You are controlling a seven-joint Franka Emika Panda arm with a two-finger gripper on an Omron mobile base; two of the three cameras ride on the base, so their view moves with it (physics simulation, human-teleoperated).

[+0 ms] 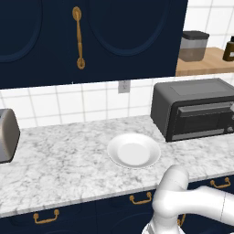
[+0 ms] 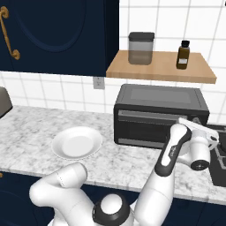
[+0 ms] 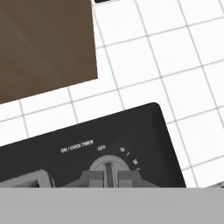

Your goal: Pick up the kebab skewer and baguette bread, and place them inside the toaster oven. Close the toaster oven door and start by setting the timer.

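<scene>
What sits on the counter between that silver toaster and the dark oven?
A white plate lies between the silver toaster and the toaster oven, seen from the left base view.

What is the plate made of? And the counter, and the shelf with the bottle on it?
Plate: looks like glossy white ceramic, smooth with soft highlights. Counter: looks like polished marble, white with grey veins. Shelf: looks like pale matte wood, tan with faint grain. Everything is rendered, so these are guesses from looks.
</scene>
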